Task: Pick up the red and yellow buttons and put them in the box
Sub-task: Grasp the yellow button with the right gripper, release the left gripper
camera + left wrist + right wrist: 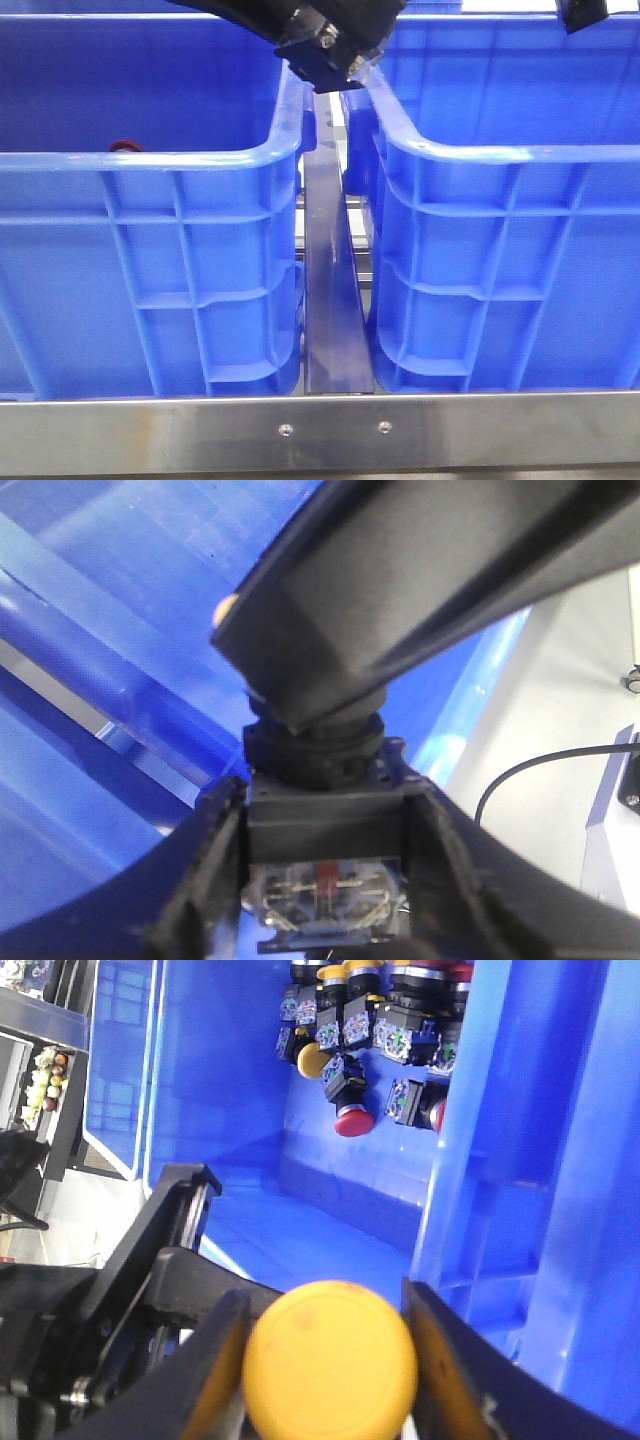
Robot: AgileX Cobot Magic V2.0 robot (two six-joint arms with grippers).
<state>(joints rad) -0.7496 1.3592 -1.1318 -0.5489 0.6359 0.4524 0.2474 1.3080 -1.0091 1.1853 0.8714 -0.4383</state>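
Both arms look to be in the handover step, both with the same button clamped and a drop into a crate to come. The right gripper (330, 1360) is closed on a yellow button (330, 1370), its smooth domed cap filling the gap between the fingers (455, 1360); beyond the fingertips lies a blue crate (500, 1160) holding a pile of buttons (370, 1040). The left gripper (325, 870) pinches the same button's black block (325, 825), its clear contact housing (325, 895) deeper between the fingers; a bit of the yellow cap shows at the other gripper's fingertip. In the front view it hangs over the gap between the left crate (150, 160) and the right crate (500, 155). Next, one gripper must let go, then the other carry the button to the crate.
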